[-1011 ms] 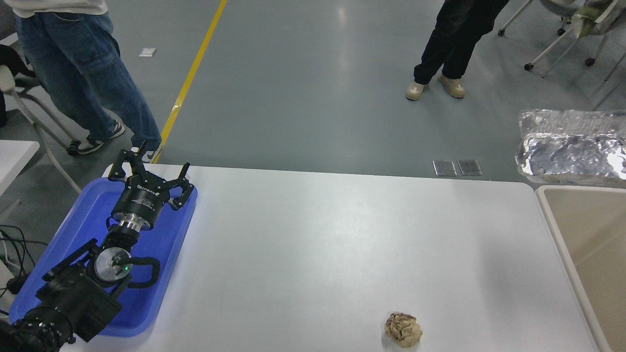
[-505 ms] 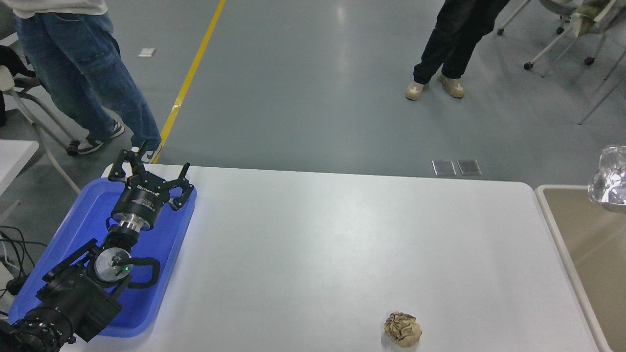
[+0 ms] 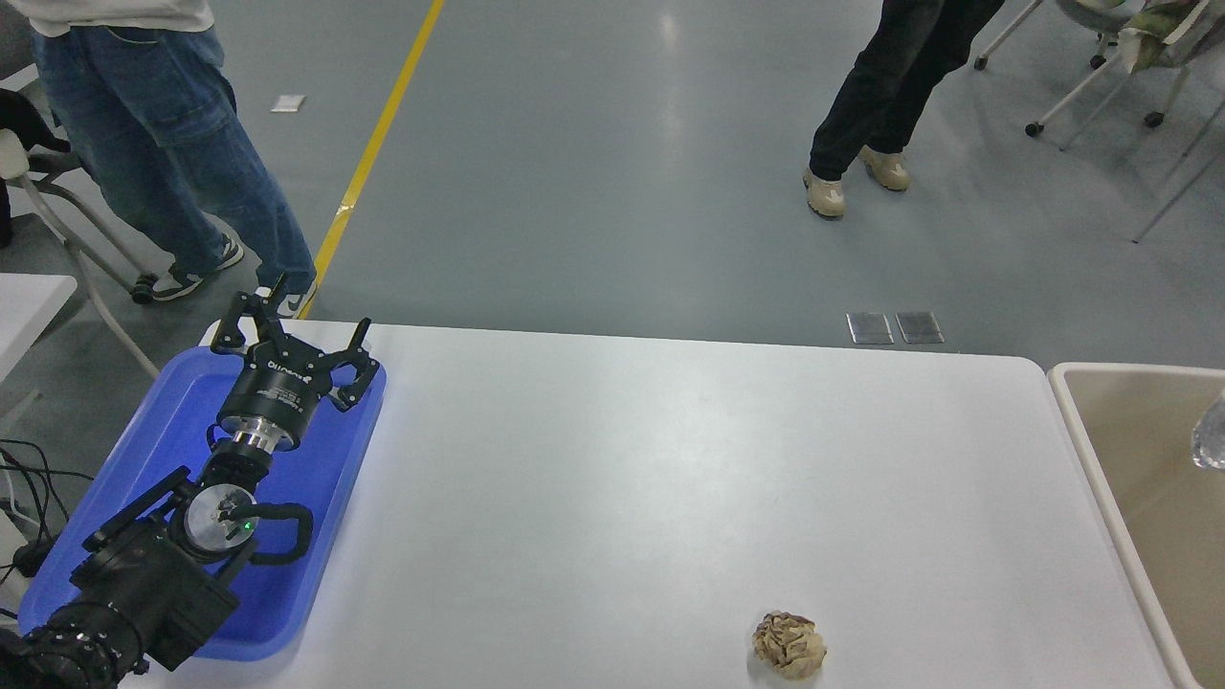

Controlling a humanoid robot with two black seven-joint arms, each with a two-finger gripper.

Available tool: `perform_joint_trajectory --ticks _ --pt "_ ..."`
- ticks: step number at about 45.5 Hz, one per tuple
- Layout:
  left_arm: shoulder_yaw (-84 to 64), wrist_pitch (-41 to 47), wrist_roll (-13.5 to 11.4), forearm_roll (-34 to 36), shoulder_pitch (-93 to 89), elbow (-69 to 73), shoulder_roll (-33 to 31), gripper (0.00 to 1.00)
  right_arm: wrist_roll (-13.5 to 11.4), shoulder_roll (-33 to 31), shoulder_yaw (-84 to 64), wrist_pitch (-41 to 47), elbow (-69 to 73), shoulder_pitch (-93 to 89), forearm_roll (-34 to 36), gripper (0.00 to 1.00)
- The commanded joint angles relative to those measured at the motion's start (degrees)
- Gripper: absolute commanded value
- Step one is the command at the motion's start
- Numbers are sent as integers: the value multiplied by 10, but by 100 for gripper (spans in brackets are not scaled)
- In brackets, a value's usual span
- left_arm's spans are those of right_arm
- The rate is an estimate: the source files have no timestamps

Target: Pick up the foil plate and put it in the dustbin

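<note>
white table (image 3: 622,478) fills most of the lower half of the head view. left arm parked at lower left, lying over a blue tray (image 3: 153,450) at the table's left edge. left end effector (image 3: 292,335) points away from the camera over the tray's far end, fingers spread, released, nothing between them.

right arm and right end effector not in view.

dustbin (image 3: 1067,402) sits just beside the table's right edge, beige inside with an off-white rounded rim, cut off by the right edge of the picture. only a small shiny silver bit of the foil plate (image 3: 1210,438) shows, at the far right edge of the picture, over the dustbin's tan inner wall. most of the plate is out of frame. cannot tell if it rests in the dustbin or is held above it, and cannot tell what holds it if anything.

brown crumpled paper ball (image 3: 789,645) lies on the table near the front edge, right of centre, well apart from the dustbin and from the tray.

two people stand on the grey floor beyond the table: one in blue jeans (image 3: 163,153) at top left, one in dark trousers (image 3: 895,77) at top right. yellow line (image 3: 378,144) runs across the floor. chair legs with wheels (image 3: 1101,86) at top right corner.
</note>
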Motion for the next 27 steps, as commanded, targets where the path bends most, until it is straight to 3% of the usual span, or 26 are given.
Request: perform_joint_trajectory --ticks 1,22,23,25,27 --pt "1 0 0 0 0 0 0 100 -7 26 70 -9 -50 -90 2 0" --pt "0 0 1 0 0 0 0 100 -7 52 104 -33 -60 -118 -2 0" --pt "1 0 1 0 0 0 0 100 -7 51 104 -36 -60 -117 -2 5" --pt "1 0 0 0 0 0 0 100 -7 51 108 -44 -60 -116 -2 32" --pt "1 0 0 0 0 0 0 100 -6 49 115 -52 -60 -117 -6 48"
